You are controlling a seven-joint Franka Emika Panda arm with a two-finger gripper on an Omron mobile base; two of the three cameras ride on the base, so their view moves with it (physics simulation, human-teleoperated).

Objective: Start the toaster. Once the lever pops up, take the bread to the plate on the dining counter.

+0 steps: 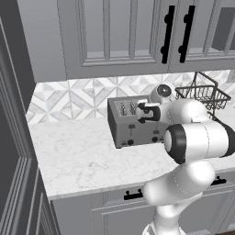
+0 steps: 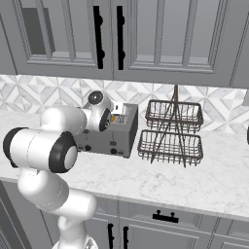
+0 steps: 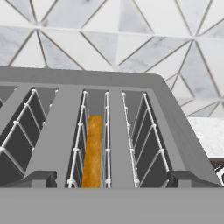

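Gripper (image 3: 112, 177) spread wide over toaster (image 1: 133, 131), bread (image 3: 92, 151) probably sunk, seen from hand

Bare worktop (image 1: 78, 156) lies open before the toaster (image 1: 131, 131); a wire basket rack (image 2: 171, 133) crowds its side.

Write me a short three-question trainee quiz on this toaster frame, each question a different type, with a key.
1. True or false: the bread stands inside a slot of the toaster.
2. Multiple choice: what stands on the counter beside the toaster in the right base view? A) a kettle B) a two-tier wire basket C) a dark blue bowl
3. Short answer: in the hand view, how are the tool's two tips set, and where does the bread's slot lie relative to them?

Key
1. True; its golden top edge shows down in the slot.
2. B
3. The tips stand wide apart, open, above the toaster's top; the bread's slot lies between them, left of middle.
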